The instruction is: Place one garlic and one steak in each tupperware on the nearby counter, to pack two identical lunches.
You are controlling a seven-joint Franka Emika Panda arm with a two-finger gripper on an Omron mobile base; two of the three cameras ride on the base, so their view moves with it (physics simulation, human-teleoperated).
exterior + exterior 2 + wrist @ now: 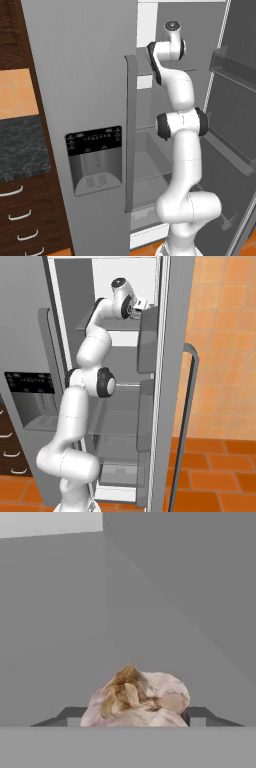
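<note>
Your arm (182, 150) reaches up into the open fridge (85, 75), its wrist at an upper shelf (100, 326). In the left base view the hand goes out of sight behind the arm's own wrist, and in the right base view the open door's bins (147, 341) cover the fingers, so neither side view shows you the gripper itself.

In the hand view the gripper (135, 714) sits low in the picture, and only the dark tips of its fingers (197, 714) rise above the bottom band. A garlic (137, 699) bulb, pale cream with a brownish papery top, lies between them. Its flanks reach both tips, but its lower half is cut off, so you cannot tell whether the tips press on it or just stand beside it.

A strip of dark speckled worktop (22, 145) shows at the left edge of the left base view, above brown drawers (25, 215), partly cut off by the frame.
</note>
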